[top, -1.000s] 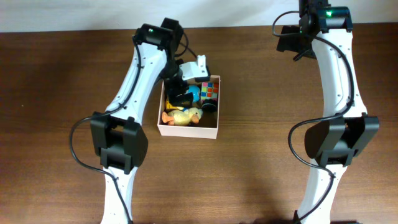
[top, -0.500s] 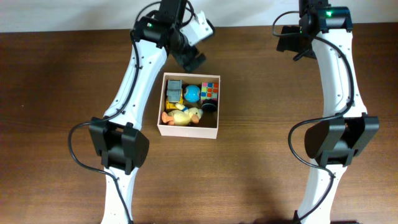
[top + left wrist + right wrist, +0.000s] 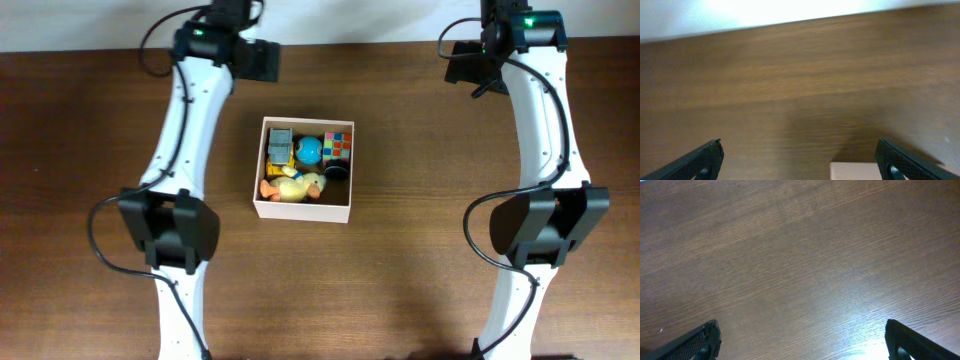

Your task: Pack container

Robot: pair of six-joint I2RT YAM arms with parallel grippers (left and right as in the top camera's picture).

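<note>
The container (image 3: pixel 300 212), a square white-walled box, sits mid-table between the two arms. Inside lie a yellow duck (image 3: pixel 298 186), a blue ball (image 3: pixel 309 151), a colourful cube (image 3: pixel 338 145), a grey toy (image 3: pixel 280 143) and a small black round piece (image 3: pixel 337 172). My left gripper (image 3: pixel 258 62) hovers at the table's far edge, up and left of the box, apart from it. In the left wrist view the gripper (image 3: pixel 800 162) is open and empty, with a corner of the container (image 3: pixel 852 171) at the bottom edge. My right gripper (image 3: pixel 802 342) is open over bare wood, far right of the box.
The dark wooden table (image 3: pixel 420 260) runs on all sides of the box. A pale wall strip (image 3: pixel 740 15) borders the table's far edge just beyond the left gripper. The right arm (image 3: pixel 540 120) stands along the right side.
My left gripper has lifted out of the container and swung back to the far left edge. The grey toy now lies uncovered in the box. The right arm has not moved.
</note>
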